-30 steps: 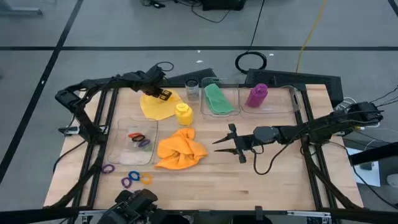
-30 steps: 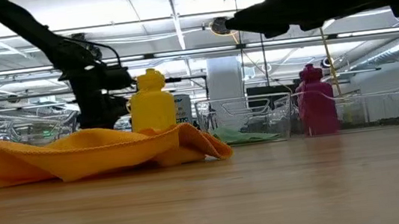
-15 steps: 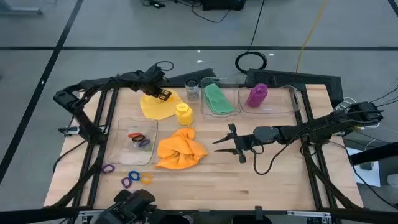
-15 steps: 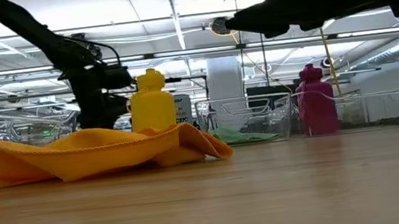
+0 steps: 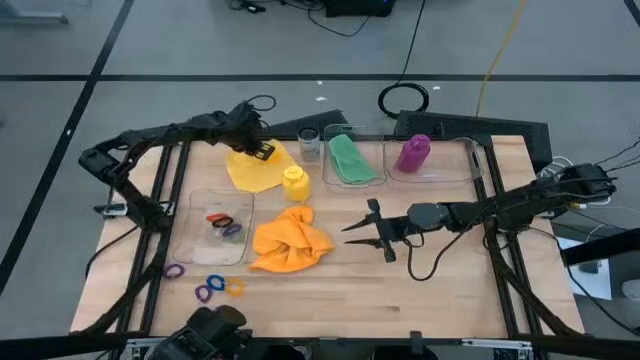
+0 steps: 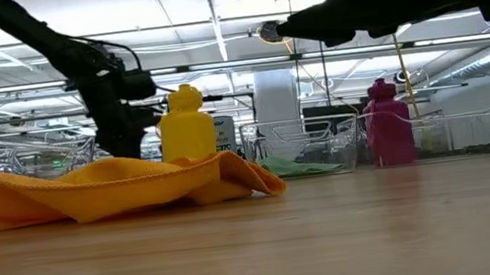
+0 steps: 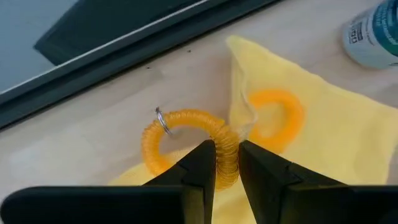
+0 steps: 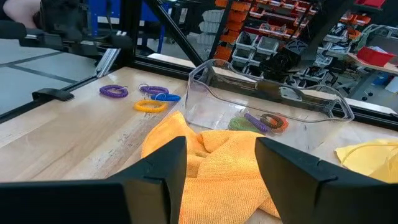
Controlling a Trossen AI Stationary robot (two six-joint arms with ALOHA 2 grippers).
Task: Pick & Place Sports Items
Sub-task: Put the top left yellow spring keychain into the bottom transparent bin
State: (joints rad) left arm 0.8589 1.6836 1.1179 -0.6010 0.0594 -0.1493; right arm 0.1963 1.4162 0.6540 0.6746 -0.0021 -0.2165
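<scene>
My left arm has swung slightly outward; its left gripper [image 7: 227, 163] stays clamped on a yellow ring [image 7: 186, 134] over the yellow cloth [image 5: 250, 170] near the table's far edge. Right gripper [image 5: 365, 232] unmoved, jaws apart.

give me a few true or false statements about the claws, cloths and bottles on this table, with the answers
1. The left claw is shut on a yellow elastic ring. True.
2. The purple bottle stands on the bare table. False: it stands in a clear box.
3. The right claw holds the orange cloth. False: it is open and holds nothing.
4. The green cloth lies in a clear box. True.
5. The yellow bottle lies on its side. False: it stands upright.
</scene>
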